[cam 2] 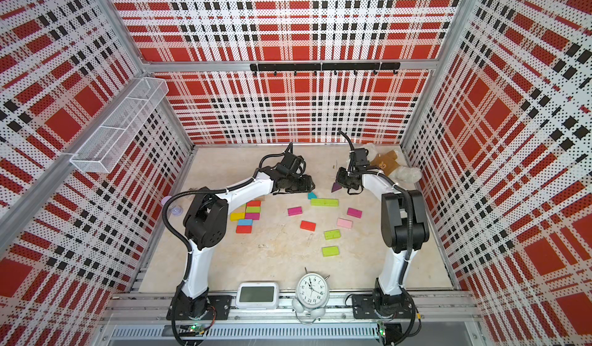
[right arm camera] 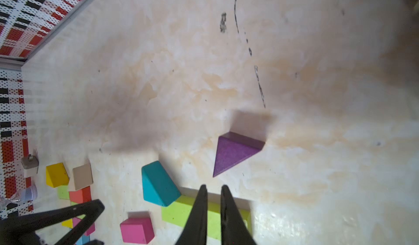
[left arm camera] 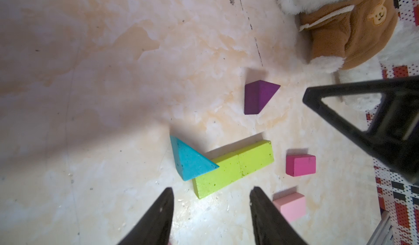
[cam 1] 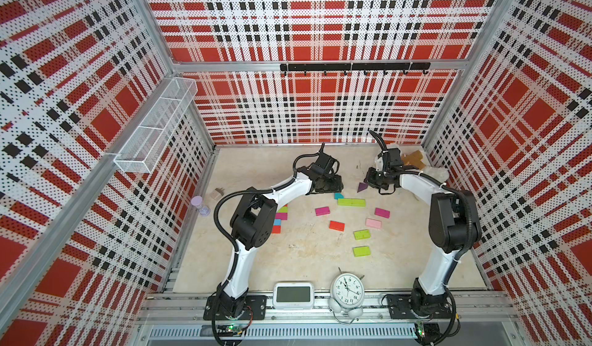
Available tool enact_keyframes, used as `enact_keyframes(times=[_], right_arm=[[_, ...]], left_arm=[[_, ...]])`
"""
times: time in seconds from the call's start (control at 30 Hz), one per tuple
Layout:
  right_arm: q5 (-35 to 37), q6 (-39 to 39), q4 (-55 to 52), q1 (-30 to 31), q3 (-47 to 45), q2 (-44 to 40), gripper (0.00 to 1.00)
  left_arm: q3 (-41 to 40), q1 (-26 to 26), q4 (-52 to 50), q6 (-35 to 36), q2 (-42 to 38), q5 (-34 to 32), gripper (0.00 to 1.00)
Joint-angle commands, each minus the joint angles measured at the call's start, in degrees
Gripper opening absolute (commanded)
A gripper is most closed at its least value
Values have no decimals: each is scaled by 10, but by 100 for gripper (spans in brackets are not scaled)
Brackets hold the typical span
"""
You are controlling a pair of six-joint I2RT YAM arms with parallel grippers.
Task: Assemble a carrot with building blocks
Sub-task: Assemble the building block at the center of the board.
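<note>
The purple wedge (right arm camera: 235, 155) lies on the table (right arm camera: 158, 73), just beyond the tips of the right gripper (right arm camera: 213, 187). That gripper's fingers stand almost together with nothing between them, over two lime bricks (right arm camera: 179, 212) laid end to end. The teal wedge (right arm camera: 158, 184) touches one end of that row. The left gripper (left arm camera: 212, 189) hovers near it, fingers apart and bare. A magenta brick (left arm camera: 300, 165) and a pink brick (left arm camera: 291, 206) lie close by. A plush toy (left arm camera: 340, 35) sits beyond the purple wedge. A wire basket (cam 1: 153, 129) hangs on the wall, well apart.
</note>
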Motion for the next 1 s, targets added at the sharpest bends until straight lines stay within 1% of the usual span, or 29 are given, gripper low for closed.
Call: enact_keyframes(times=[0.0,0.23,0.37,0.67,0.97], right_arm=[[12,-25,-10,-12,43,36,14],[13,-29,-17,-24,118,110,13],[10,-31,-18,-25,125,129,13],[1,-14,12,-23,62,110,13],[0,-4,28,-18,-1,67,13]], left_arm=[[-4,0,10,-3,-15,-9,57],[0,1,10,-4,-18,-12,57],[0,2,10,-3,-15,-11,57],[22,-1,9,-9,7,1,57],[102,-17,-26,-10,60,13,57]])
